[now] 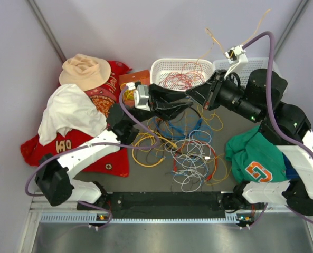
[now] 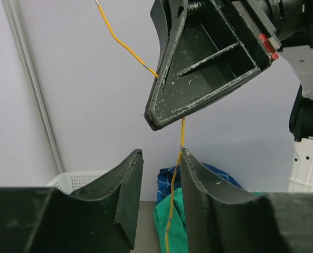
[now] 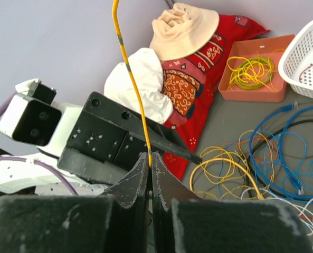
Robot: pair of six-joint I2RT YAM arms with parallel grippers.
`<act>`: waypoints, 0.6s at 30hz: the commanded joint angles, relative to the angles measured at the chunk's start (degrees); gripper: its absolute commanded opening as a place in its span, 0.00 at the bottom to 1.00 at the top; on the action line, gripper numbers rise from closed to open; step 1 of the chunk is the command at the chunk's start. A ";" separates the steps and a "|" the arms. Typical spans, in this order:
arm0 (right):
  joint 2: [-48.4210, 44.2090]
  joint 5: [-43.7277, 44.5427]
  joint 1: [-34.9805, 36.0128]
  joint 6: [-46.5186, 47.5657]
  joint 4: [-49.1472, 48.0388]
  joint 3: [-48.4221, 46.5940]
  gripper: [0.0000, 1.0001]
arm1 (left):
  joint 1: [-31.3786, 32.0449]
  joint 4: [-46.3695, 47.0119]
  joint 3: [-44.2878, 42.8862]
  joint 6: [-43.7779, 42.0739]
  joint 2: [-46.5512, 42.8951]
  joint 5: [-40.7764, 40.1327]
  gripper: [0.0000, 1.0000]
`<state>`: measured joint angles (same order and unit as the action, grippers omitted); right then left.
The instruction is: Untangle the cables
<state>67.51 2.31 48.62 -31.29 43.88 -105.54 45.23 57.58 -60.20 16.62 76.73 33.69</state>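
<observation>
The cables (image 1: 190,153) lie in a loose tangle at the middle of the counter (image 1: 145,176), with yellow loops on the left of the heap, blue ones toward the top, and white and red-orange strands at the lower right. More red-orange wire sits in the white basket (image 1: 155,68) at the top centre of the overhead view.

Both arms meet above the upper edge of the heap. The right end effector (image 3: 149,158) is pressed closed on a single yellow cable (image 3: 129,68), which is pinched right at the fingertips. In the right wrist view it climbs up and out of the top of the frame.

In the left wrist view the same strand hangs down from those closed tips into the gap of the left end effector (image 2: 160,155). That gap is narrowed but plainly wider than the wire (which runs just beside the finger on the right of the frame). The fingers are not clamped on it, and whether the wire touches that finger is hard to tell.

At the left of the overhead view are a tan hat (image 1: 85,71), a white cloth (image 1: 69,110) and a red cloth (image 1: 114,161). A green shirt (image 1: 254,155) lies at the lower right. An orange tray (image 3: 254,94) holds a green-yellow coil (image 3: 248,68).
</observation>
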 commanded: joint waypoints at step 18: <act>-19.33 14.74 0.07 4.13 -6.61 20.17 0.93 | 0.12 -50.14 -30.97 -3.70 -1.68 -29.96 0.00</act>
<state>54.74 10.35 48.64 -28.51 40.77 -91.46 45.58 29.34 -76.79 15.62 75.66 17.58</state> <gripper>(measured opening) 0.931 0.010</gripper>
